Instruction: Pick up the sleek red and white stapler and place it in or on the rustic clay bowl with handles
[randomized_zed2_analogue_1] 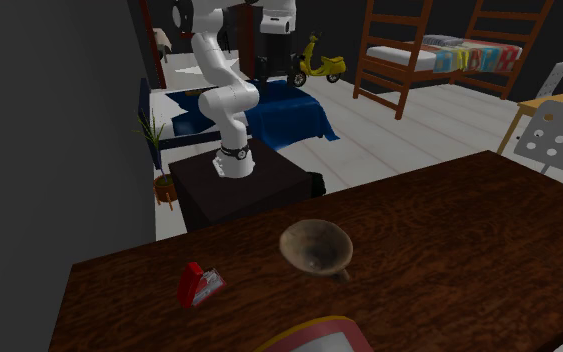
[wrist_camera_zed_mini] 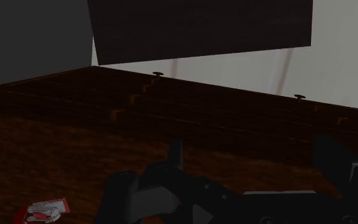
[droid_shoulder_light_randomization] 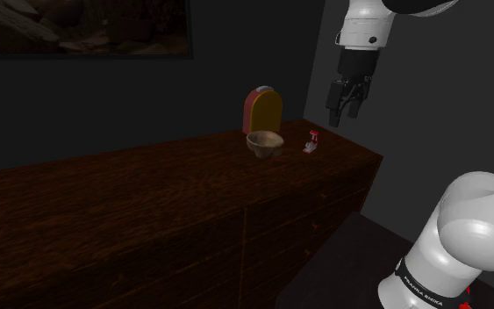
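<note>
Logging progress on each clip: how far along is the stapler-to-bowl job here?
Done: nothing; the stapler lies on the dresser beside the bowl. In hand: the open hand hangs above, touching neither. Left: grasp, lift, place in the bowl.

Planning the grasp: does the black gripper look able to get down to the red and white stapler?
Probably yes: the black gripper hangs open above, a little aside of, the red and white stapler, nothing between them; the brown bowl stands apart.

white arm [droid_shoulder_light_randomization: 468, 233] raised high, wrist pointing down, black tool [droid_shoulder_light_randomization: 342, 115] hanging in air, fingers [wrist_camera_zed_mini: 334, 159] apart
</note>
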`<state>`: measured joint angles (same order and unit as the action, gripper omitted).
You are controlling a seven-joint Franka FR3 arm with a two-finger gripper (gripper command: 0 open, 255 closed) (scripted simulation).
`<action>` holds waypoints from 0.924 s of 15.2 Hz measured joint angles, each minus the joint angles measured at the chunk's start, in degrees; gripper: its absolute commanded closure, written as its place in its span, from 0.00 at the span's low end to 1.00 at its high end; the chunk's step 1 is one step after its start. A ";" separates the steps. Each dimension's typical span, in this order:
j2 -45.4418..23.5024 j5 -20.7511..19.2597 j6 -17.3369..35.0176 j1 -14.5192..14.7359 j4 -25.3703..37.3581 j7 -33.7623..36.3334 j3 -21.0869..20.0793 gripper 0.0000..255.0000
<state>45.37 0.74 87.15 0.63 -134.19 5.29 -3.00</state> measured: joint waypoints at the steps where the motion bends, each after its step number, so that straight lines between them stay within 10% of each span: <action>1: 0.00 0.00 0.00 0.00 0.00 0.00 0.00 0.00; 14: -17.48 -7.94 17.14 -6.38 0.80 0.37 4.04 0.00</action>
<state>27.89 -7.20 104.29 -5.75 -133.39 5.65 1.04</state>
